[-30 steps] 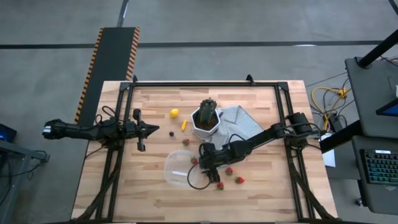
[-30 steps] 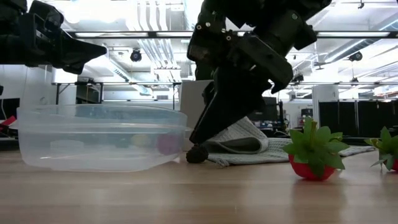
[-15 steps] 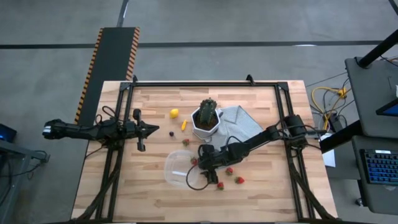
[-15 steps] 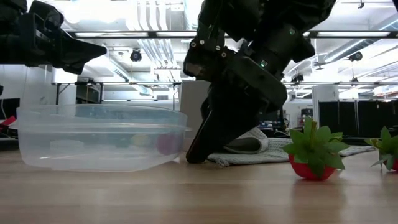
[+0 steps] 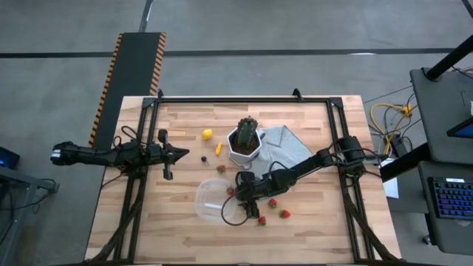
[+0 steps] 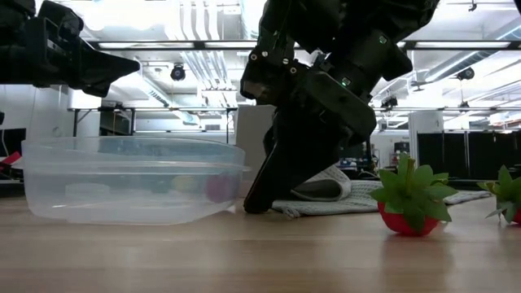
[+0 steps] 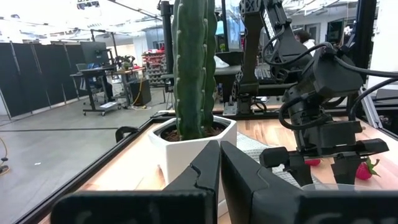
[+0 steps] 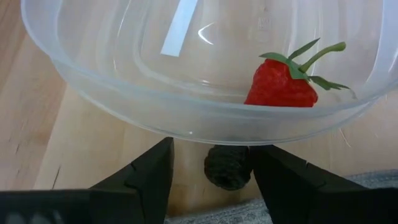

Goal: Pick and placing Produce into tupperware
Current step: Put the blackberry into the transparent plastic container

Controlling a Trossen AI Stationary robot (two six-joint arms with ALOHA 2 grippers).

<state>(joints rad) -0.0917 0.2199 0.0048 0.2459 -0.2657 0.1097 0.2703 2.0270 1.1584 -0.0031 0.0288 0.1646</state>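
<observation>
Since one second ago, the right gripper (image 8: 211, 177) has been lowered to the table beside the tupperware (image 5: 214, 201), so that the dark berry (image 8: 227, 167), plainly seen before in the low view, is now covered there by the gripper body. Its fingers (image 8: 146, 171) are held wide apart and nothing is gripped yet. The berry lies on the wood between the two fingers, just against the outer wall of the tupperware, in which one strawberry (image 8: 281, 87) already rests. For a good grasp, it is judged that the fingers should be closed slowly and evenly, so that the small round berry is not pushed out or squeezed under the container rim. The left gripper (image 5: 177, 154) is kept shut and empty, waiting well apart near the left side of the table (image 5: 295, 233).
</observation>
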